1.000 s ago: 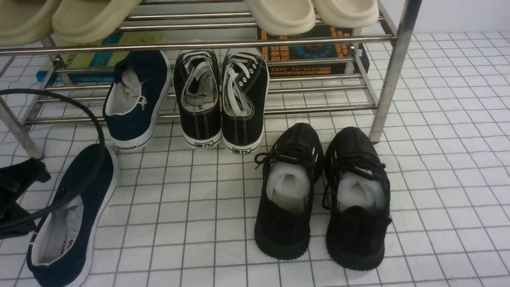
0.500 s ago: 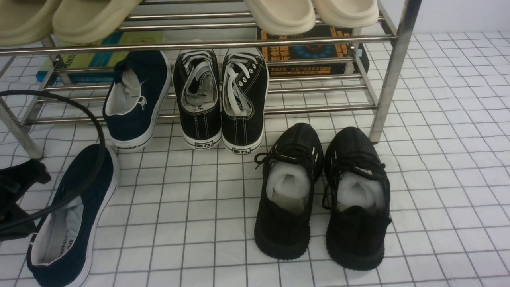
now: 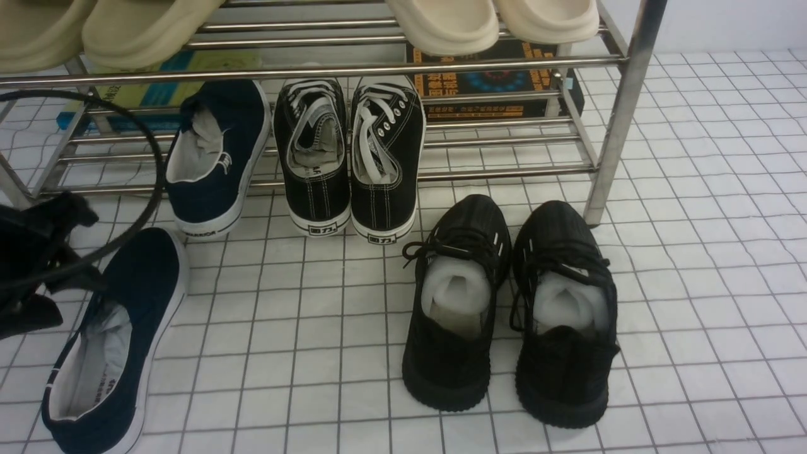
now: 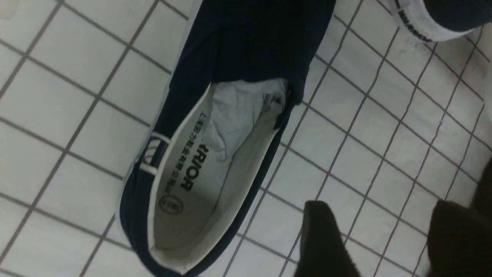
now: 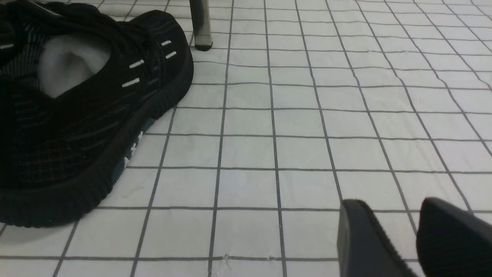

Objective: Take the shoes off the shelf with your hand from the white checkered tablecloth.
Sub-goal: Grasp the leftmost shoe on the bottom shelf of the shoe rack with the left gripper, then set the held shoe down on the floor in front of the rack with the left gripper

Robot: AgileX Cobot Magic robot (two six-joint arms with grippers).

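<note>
One navy slip-on shoe (image 3: pixel 113 340) lies on the white checkered tablecloth (image 3: pixel 693 284) at the front left. In the left wrist view its white lining (image 4: pixel 215 134) faces up. The other navy shoe (image 3: pixel 214 157) rests on the shelf's (image 3: pixel 621 113) lower bars, its heel (image 4: pixel 430 23) hanging over the front. My left gripper (image 3: pixel 38 265) hovers at the left edge beside the lying shoe. It (image 4: pixel 384 219) is open, with only cloth between the fingers. My right gripper (image 5: pixel 392 215) sits low over bare cloth, part open and empty.
Black canvas sneakers with white laces (image 3: pixel 350 157) stand on the lower tier beside the navy shoe. All-black knit sneakers (image 3: pixel 510 309) sit on the cloth in front of the shelf's right leg (image 5: pixel 200 25). Beige slippers (image 3: pixel 441 22) fill the top tier, and boxes (image 3: pixel 492 82) lie behind.
My left gripper has opened and let go of the navy shoe, which stays on the cloth. The gripper and its cable loop have moved toward the shelf.
</note>
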